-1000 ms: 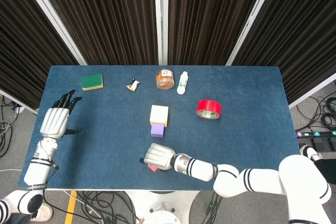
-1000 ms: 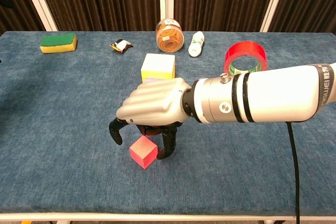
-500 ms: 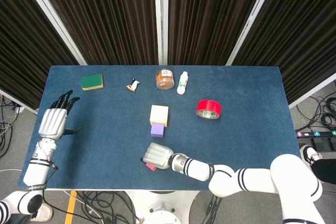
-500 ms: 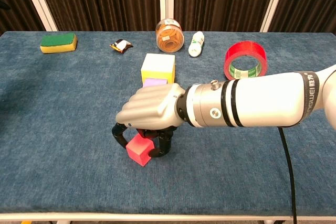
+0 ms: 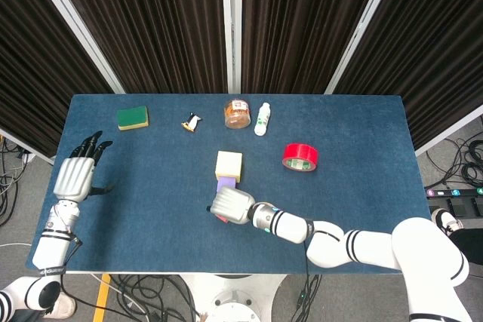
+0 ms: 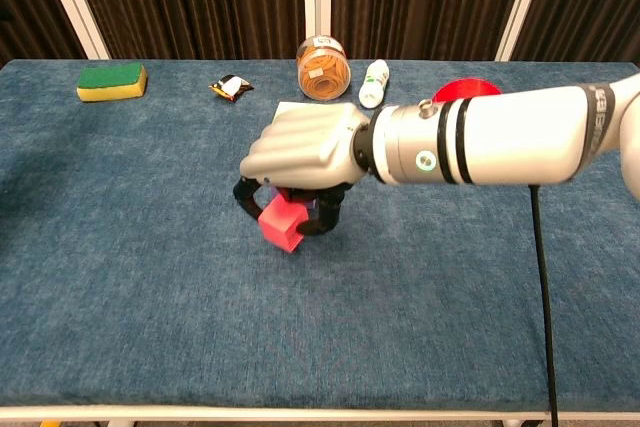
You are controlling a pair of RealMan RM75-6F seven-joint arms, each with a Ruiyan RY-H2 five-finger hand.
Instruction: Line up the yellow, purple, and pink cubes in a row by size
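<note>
My right hand (image 6: 305, 157) grips the small pink cube (image 6: 281, 222) from above and holds it just off the cloth; in the head view the same hand (image 5: 231, 206) hides most of the pink cube (image 5: 221, 219). Right behind it lies the purple cube (image 5: 226, 183), touching the larger yellow cube (image 5: 229, 164). In the chest view the hand covers both, apart from a corner of the yellow cube (image 6: 286, 107). My left hand (image 5: 75, 175) hovers open at the table's left edge, far from the cubes.
Along the far side stand a green-and-yellow sponge (image 5: 133, 118), a small penguin toy (image 5: 192, 121), an orange jar (image 5: 237, 113) and a white bottle (image 5: 262, 118). A red tape roll (image 5: 299, 157) lies right of the cubes. The blue cloth table (image 5: 151, 209) ends close in front of my right forearm.
My right hand closed on the pink cube, lifted it and carried it away from the near edge toward the purple cube. The left hand barely moved.
</note>
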